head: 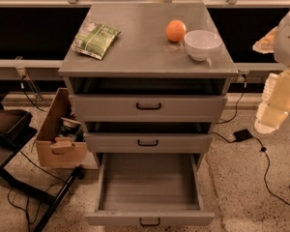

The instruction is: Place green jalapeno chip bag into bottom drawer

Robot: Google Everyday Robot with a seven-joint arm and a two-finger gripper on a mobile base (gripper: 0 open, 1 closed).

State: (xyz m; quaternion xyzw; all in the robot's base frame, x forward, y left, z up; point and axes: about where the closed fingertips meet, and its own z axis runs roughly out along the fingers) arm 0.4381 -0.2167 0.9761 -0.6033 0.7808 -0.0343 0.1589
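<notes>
**Kid:** Where is the green jalapeno chip bag lying?

**Helper:** It is lying flat on the grey tabletop. It is well off to the left of the end effector and lower down than it. An orange and a white bowl are sitting in between, right next to each other.

**Kid:** What is the end effector doing?

**Helper:** It is hanging out past the right side of the cabinet, well apart from everything. The bag is not in it. It is wide open.

**Kid:** How is the bag going to feel?

**Helper:** I am guessing it is very light, crinkly and a bit puffy. The foil is looking slippery too (and chips are always cracking when you squeeze hard).

**Kid:** So where should it be grabbing?

**Helper:** I am thinking of a soft pinch from above, across the narrow middle of the bag or on one flat sealed end.

**Kid:** And where is the bag going?

**Helper:** Into the bottom drawer. It is standing pulled open, down low and to the left of the end effector, and it is looking bare inside.
</notes>
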